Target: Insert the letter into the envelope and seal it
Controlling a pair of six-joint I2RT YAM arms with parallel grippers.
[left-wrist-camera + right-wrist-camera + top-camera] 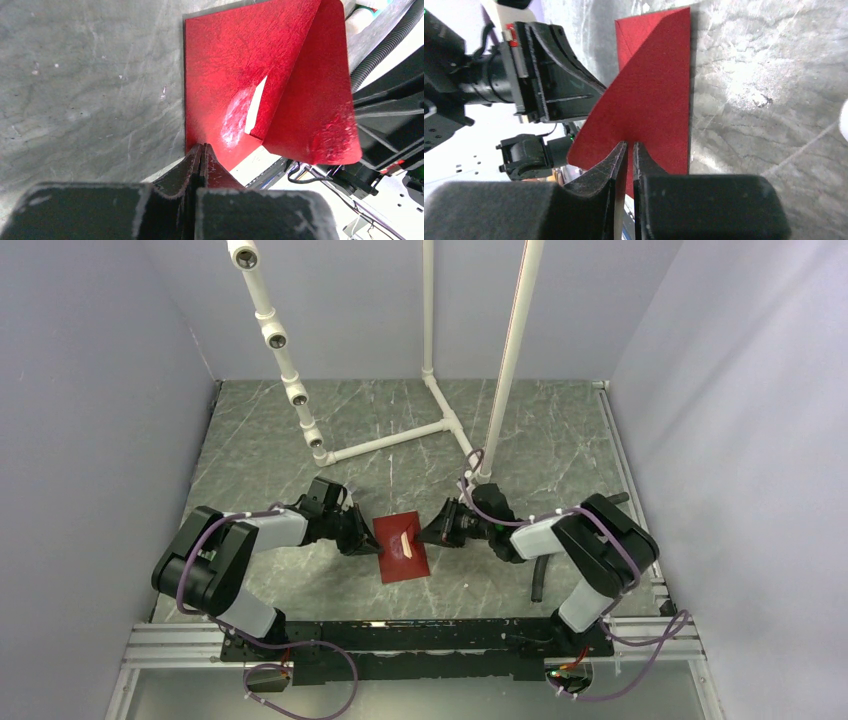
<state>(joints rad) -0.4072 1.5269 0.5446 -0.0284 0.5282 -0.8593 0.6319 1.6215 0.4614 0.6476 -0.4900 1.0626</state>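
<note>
The counter [250, 430] is a grey-green marbled slab, closed in by plain pale walls [90, 390] on three sides. A frame of white pipes [430, 340] stands on its far half. The dark red envelope [410, 562] lies near the middle, between the two arms, with the left pincer [365, 537] at its left edge and the right pincer [432, 530] at its right. From above, a small pale strip of the letter [403, 540] shows on the red paper.

The left wrist view shows more. The left pincer [202, 150] is clenched on the near edge of the envelope [225, 60]. The flap [315, 100] stands lifted off the body. The letter [257, 102] shows only as a pale sliver in the opening beneath it, the rest hidden inside.

In the right wrist view the right pincer [630, 147] grasps the flap of the envelope [659, 100] between near-closed fingers. The letter cannot be seen from here, but the left arm's pincer [596, 92] is visible beyond the paper.
</note>
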